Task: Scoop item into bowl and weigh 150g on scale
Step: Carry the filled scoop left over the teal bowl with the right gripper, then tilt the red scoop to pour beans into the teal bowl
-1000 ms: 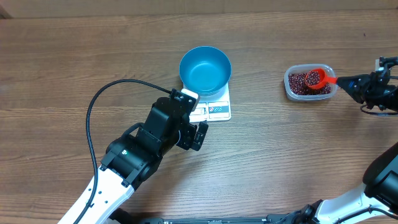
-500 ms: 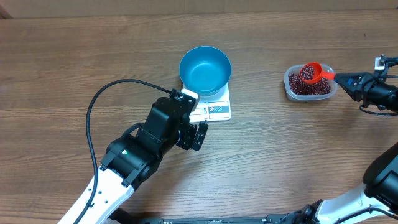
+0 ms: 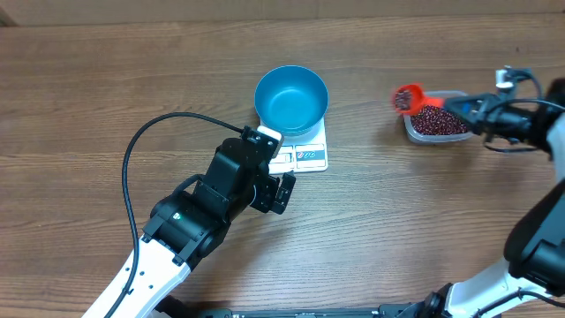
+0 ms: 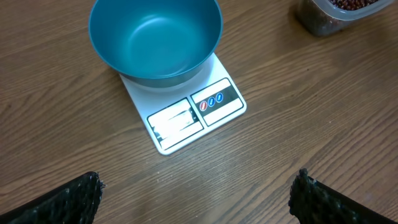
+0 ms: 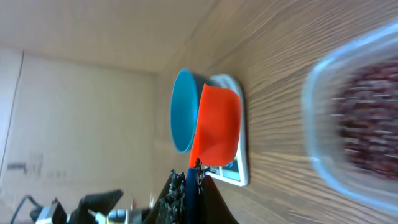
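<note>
A deep blue bowl [image 3: 291, 100] stands empty on the small white scale [image 3: 305, 158]; the left wrist view shows the bowl [image 4: 155, 40] and the scale [image 4: 186, 118] from close by. Dark red-brown beans [image 3: 436, 122] fill a clear tub [image 3: 411, 129] at the right. My right gripper [image 3: 468, 110] is shut on the handle of a red scoop [image 3: 408, 97] that carries beans and hangs just past the tub's left edge. In the right wrist view the scoop [image 5: 217, 124] hides part of the bowl [image 5: 181, 118]. My left gripper [image 3: 275, 168] stands open below the scale, holding nothing.
A black cable [image 3: 141, 150] loops over the table left of my left arm. Bare wood lies between the scale and the tub. In the right wrist view the tub [image 5: 354, 118] is blurred at the right.
My right gripper has carried the bean-filled scoop up out of the tub and leftward, toward the bowl. The left arm has not moved.
</note>
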`<state>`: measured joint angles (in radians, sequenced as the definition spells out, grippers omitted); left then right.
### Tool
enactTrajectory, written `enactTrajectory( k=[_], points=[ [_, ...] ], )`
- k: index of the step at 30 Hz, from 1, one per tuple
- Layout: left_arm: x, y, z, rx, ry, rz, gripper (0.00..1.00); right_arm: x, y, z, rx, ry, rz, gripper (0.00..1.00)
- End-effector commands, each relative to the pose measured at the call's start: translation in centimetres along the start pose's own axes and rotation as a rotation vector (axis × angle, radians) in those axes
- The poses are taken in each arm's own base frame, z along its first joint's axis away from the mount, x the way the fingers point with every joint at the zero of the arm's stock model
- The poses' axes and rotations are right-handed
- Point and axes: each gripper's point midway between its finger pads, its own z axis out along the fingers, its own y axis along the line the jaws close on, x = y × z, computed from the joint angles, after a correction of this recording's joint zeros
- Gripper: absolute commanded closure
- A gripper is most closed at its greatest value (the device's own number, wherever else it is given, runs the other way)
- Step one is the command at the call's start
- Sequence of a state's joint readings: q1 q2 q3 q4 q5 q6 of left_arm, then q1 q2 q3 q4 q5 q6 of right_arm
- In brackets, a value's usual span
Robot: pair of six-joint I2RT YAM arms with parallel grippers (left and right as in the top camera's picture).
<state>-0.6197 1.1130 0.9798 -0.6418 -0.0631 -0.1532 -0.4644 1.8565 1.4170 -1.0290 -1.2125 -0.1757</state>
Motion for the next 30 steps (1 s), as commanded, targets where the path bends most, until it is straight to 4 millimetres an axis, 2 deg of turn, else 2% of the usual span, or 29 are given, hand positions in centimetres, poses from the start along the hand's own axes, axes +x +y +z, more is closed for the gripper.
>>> enactTrajectory(
  k=[1,14,24,30],
  points=[
    [0.2,0.0,0.1,0.008,0.003,0.016,0.01,1.1,2.0,2.5,-0.085,0.061,-0.027,0.96],
    [0.2,0.0,0.1,0.008,0.003,0.015,0.01,3.2,6.7,10.9,-0.154,0.212,-0.168,0.96],
    [0.2,0.0,0.1,0.008,0.003,0.016,0.01,3.2,6.0,16.4,0.044,0.187,-0.339,0.96],
    [0.3,0.0,0.1,0.008,0.004,0.016,0.0,4.9,7.0,18.5,0.032,0.227,-0.55,0.96]
  ],
)
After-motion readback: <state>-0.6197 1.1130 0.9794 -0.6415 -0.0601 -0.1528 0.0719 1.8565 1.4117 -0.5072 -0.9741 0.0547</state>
